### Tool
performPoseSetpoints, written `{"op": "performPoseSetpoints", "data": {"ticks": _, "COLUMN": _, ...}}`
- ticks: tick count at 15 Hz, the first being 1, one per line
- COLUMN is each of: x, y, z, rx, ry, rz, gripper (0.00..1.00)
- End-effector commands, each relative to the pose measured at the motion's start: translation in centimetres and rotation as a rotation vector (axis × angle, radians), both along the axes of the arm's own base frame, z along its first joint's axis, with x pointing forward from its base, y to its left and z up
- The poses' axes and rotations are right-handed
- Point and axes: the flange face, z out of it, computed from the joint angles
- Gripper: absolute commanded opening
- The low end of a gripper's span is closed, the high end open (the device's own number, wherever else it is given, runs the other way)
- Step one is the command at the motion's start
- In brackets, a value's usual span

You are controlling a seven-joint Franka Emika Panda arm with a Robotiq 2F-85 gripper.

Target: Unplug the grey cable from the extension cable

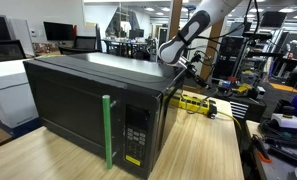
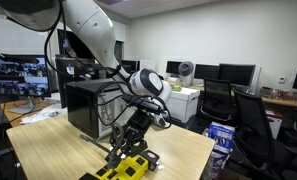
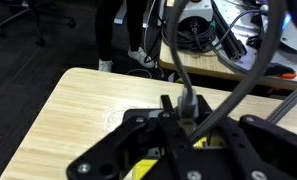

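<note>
**Q:** Where is the thin dark-grey power cord [image 3: 178,70]?
**A:** It runs down into my gripper [image 3: 180,114], above the long bright-yellow power strip [image 1: 195,102] on the pale wooden table [image 1: 203,150]. My jaws are pinching it.

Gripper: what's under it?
Under the gripper the yellow extension cable lies on the wooden table. In the wrist view the fingers cover most of it, leaving only a yellow sliver. Any plug and socket beneath are hidden.
</note>
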Motion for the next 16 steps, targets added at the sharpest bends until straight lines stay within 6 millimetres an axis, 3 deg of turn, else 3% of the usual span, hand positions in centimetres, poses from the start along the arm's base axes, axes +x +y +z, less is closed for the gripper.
{"op": "performPoseSetpoints", "data": {"ticks": 1, "x": 0.3, "y": 0.6, "z": 0.8, "rx": -0.012, "ry": -0.021, "rz": 0.004, "gripper": 0.08}}
{"op": "performPoseSetpoints", "data": {"ticks": 7, "x": 1.3, "y": 1.4, "z": 1.5, "rx": -0.043, "ry": -0.061, "rz": 0.024, "gripper": 0.08}}
{"op": "performPoseSetpoints", "data": {"ticks": 16, "x": 5.1, "y": 3.7, "z": 1.8, "rx": -0.116, "ry": -0.274, "rz": 0.095, "gripper": 0.08}}
